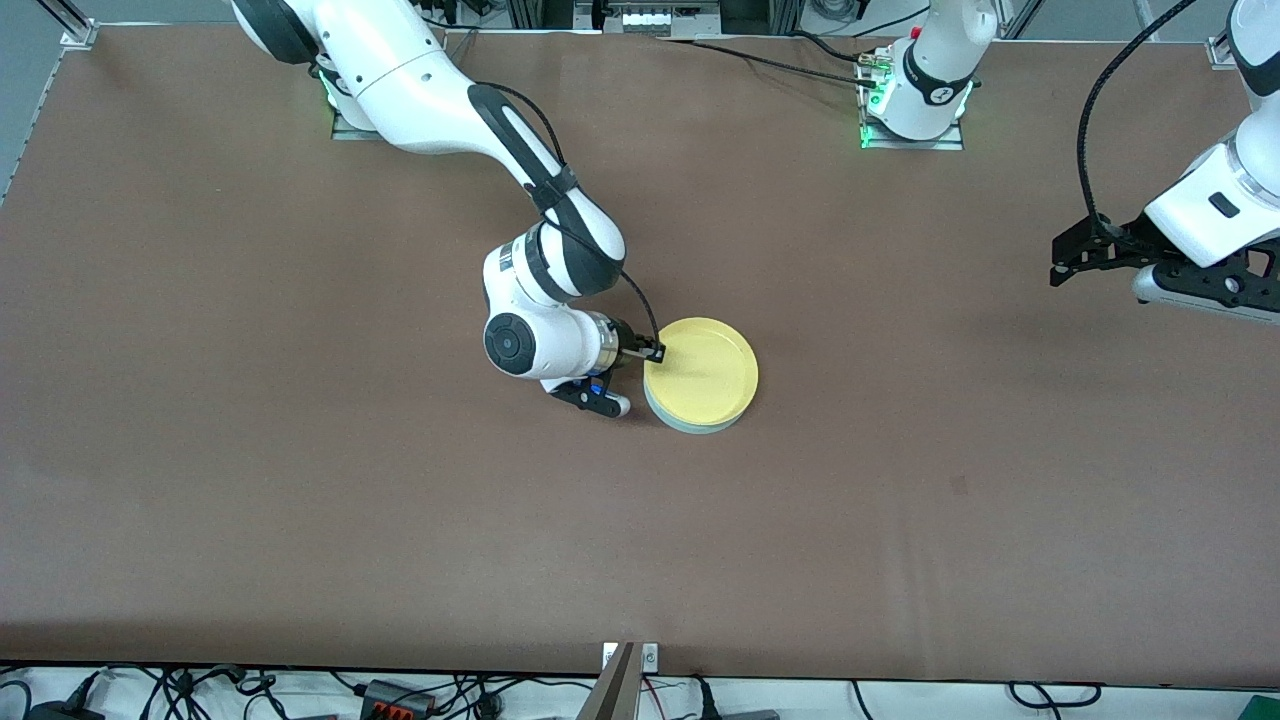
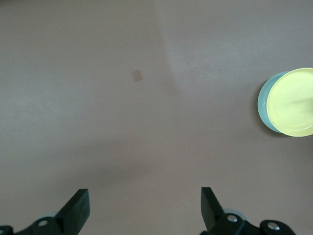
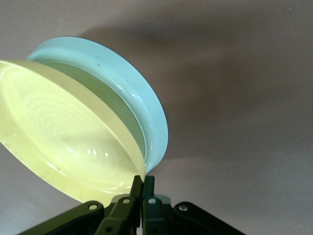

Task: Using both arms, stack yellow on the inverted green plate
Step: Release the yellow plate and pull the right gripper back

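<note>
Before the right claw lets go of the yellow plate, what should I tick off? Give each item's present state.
1. Right claw shut on yellow plate's rim: ok.
2. Green plate lies under the yellow one: ok.
3. Yellow plate centred on it: not ok, offset, green edge showing.
4. Yellow plate lying flat: not ok, tilted off the green plate.
5. Left claw open, waiting over bare table at its own end: ok.
</note>
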